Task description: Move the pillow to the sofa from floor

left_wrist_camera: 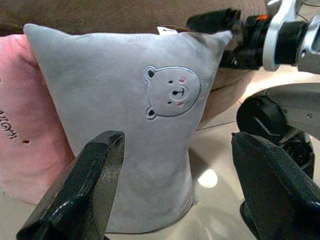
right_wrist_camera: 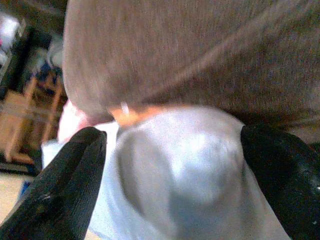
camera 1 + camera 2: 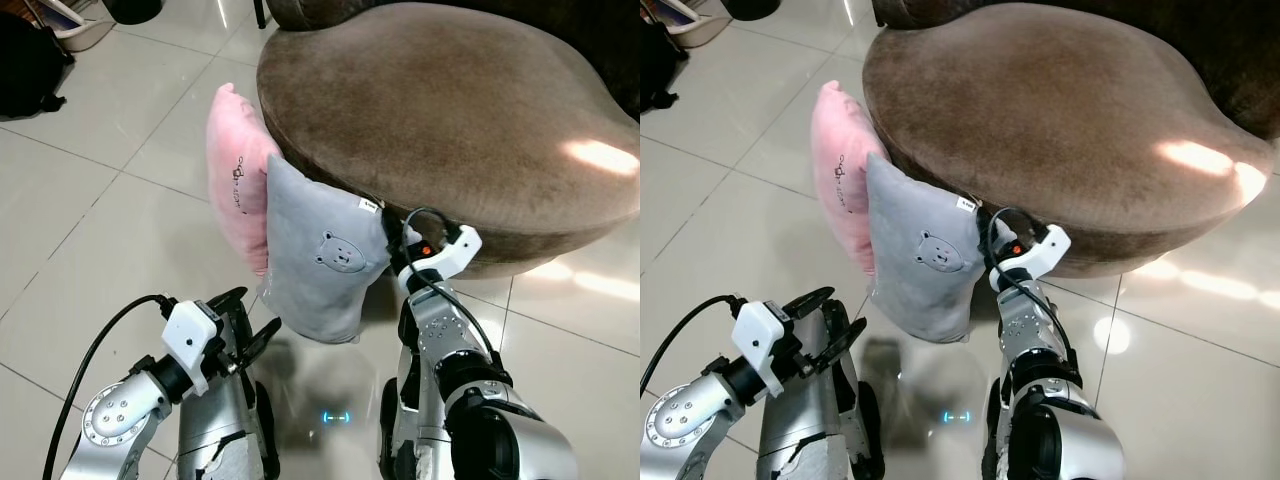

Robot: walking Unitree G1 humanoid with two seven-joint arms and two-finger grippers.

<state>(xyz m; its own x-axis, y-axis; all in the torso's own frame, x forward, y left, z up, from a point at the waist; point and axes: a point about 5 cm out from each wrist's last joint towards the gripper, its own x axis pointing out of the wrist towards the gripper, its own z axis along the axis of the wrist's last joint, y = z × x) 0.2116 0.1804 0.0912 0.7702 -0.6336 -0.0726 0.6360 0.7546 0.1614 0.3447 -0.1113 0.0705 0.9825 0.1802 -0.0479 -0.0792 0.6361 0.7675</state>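
A grey pillow (image 3: pixel 320 265) with a stitched bear face stands upright on the tile floor, leaning against the front of the brown sofa (image 3: pixel 450 110). Behind it a pink pillow (image 3: pixel 235 180) leans the same way. My right gripper (image 3: pixel 393 242) is at the grey pillow's top right corner, open, with its fingers (image 2: pixel 65 185) on either side of the corner. My left gripper (image 3: pixel 248 322) is open and low, a short way in front of the grey pillow (image 1: pixel 135 125), touching nothing.
The round sofa seat bulges out behind both pillows. A dark bag (image 3: pixel 25 65) and a white basket (image 3: pixel 80 30) sit far back on the left. Open glossy tile floor (image 3: pixel 100 220) lies to my left and right.
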